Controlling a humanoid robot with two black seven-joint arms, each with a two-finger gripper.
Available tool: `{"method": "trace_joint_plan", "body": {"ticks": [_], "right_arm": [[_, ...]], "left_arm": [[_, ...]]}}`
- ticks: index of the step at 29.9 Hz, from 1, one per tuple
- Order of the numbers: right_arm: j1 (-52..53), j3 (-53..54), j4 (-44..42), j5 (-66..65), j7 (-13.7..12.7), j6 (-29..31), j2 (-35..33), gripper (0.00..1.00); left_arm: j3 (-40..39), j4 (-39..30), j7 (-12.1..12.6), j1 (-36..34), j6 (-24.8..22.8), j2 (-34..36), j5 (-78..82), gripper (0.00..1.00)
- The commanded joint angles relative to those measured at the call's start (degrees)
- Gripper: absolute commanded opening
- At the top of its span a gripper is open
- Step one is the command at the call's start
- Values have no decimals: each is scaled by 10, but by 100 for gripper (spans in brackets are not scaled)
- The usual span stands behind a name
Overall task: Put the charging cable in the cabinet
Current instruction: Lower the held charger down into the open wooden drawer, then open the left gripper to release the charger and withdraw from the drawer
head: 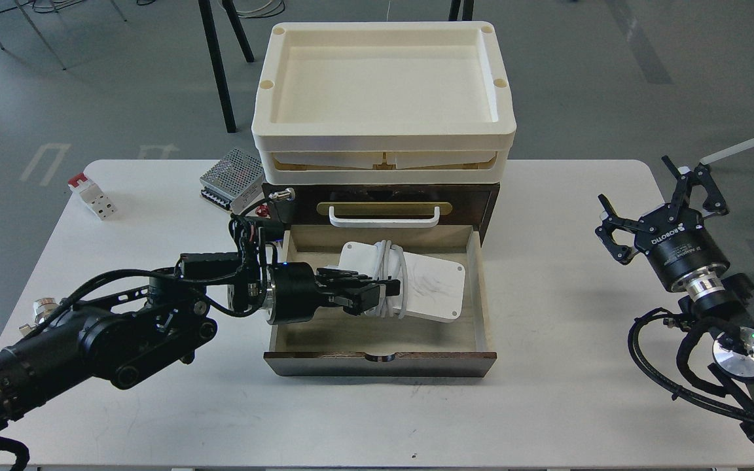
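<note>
My left gripper (377, 294) is inside the open drawer (475, 288) of the cabinet (488, 203), fingers at the left side of the charging cable (393, 275). Cable is wound on its white plate (436, 288), which I hold above the drawer floor, angled, roughly centre. Fingers look clamped on the cable loops, dark and bunched, and I'm still gripping.

Step in hand, by my read: set down and release. To do it well: let the plate rest flat on the drawer floor, open the fingers fully, then lift straight up so no loop snags on a finger.

Edges: my wrist crosses the drawer's left wall, so I shouldn't drag sideways. The white handle (383, 216) of the upper drawer is just behind the plate. Room inside the drawer is toward the front and right.

Right gripper (662, 209) is spread open, holding nothing, well apart over the right of the table (560, 405). Grey power box (230, 176) sits left of the cabinet, near my arm's exit path.
</note>
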Motion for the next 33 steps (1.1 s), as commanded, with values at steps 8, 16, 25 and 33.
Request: {"method": "trace_joint_plan", "body": {"ticks": [8,16,25,33], "right_arm": [[0,0,0,0,0,0,0,99],[0,1,0,0,0,1,0,99],[0,1,0,0,0,1,0,99],[0,2,0,0,0,1,-1,99]], "left_arm": [[1,58,0,14,1,-18,0,16],[1,77,0,23,0,-18,-1,27],[1,69,0,19,0,-19,-1,60],[21,67,0,9,0,-15,2,80]]}}
